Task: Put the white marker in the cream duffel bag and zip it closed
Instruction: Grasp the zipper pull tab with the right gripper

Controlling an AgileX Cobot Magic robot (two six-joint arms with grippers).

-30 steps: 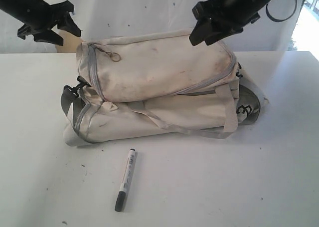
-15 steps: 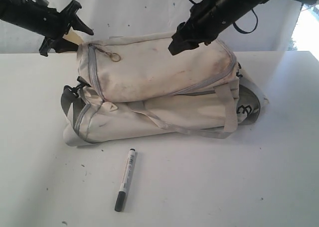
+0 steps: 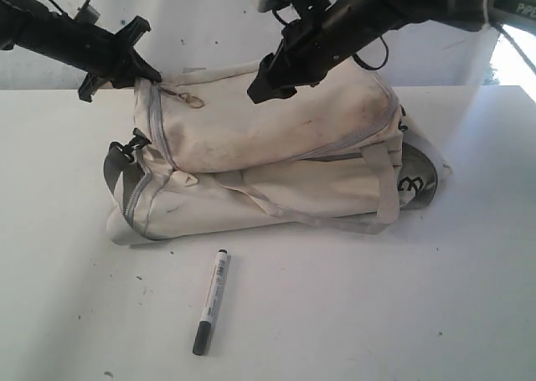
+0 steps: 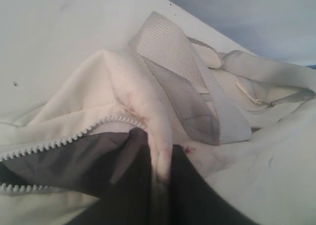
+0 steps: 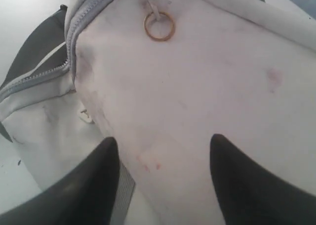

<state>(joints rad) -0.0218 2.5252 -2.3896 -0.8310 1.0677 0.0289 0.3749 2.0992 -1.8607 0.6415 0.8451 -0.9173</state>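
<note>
A cream duffel bag (image 3: 268, 159) sits on a white table (image 3: 402, 314) in the exterior view, its upper pouch unzipped. The white marker (image 3: 211, 301) lies flat on the table just off the bag's 7 o'clock side, not touching it, with its dark cap toward 6 o'clock. It is exactly where it was a second ago.

Both arms have moved since then. The right gripper (image 3: 263, 84) has travelled from the bag's 2 o'clock end toward 12 o'clock and now hangs over the middle of the top panel. Its wrist camera shows the two dark fingers (image 5: 81, 188) spread apart, with grubby fabric between them and a small brass ring pull (image 5: 159, 26) beyond.

The left gripper (image 3: 134, 59) has swung in from 10 o'clock and now sits at the bag's top corner on that side. Its wrist view shows an unzipped seam, dark lining and a grey webbing strap (image 4: 197, 94). A fold of cream fabric stands between dark shapes, and this gripper is clamped on it.
</note>
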